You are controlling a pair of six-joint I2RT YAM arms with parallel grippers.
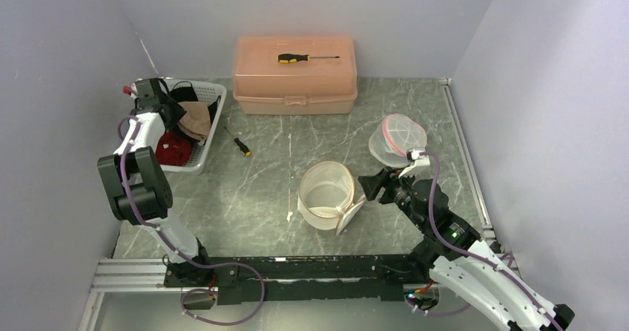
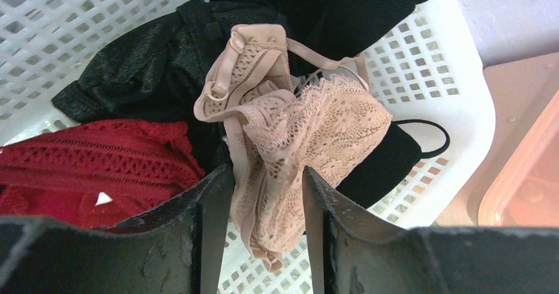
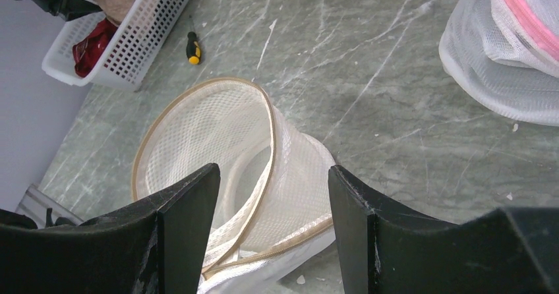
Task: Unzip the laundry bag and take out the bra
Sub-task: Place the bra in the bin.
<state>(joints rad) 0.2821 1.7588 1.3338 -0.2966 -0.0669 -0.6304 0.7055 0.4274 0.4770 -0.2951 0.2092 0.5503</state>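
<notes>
Bra [image 2: 323, 129], beige lace, lies in the white basket [image 2: 455, 89] at the far left corner of the table [image 1: 415, 101], draped on top of black garments [image 2: 151, 63]. A red garment [image 2: 86, 162] sits beside it at the basket's near end. Left gripper [image 2: 267, 172] hangs over the basket with its fingers spread. The bra's lower lace and strap run between them, and I cannot tell whether either finger touches the fabric. Laundry bag [image 1: 326, 194], white mesh with tan trim, sits mid-table toward the near edge. It is unzipped, mouth gaping, with the round flap folded out at its near right side. Right gripper [image 3: 273, 169] is just right of the bag, fingers wide apart and gripping nothing; the bag's rim shows between them in the wrist view. A second mesh bag [image 1: 397, 139] with pink trim stands beyond the right gripper, toward the right edge, apart from the open one. A short screwdriver [image 1: 241, 146] lies on the table between the basket and the laundry bag, near the basket's right side. A peach plastic box [image 1: 295, 79] stands at the far edge, just right of the basket, with a long screwdriver [image 1: 304, 58] lying on its lid.
</notes>
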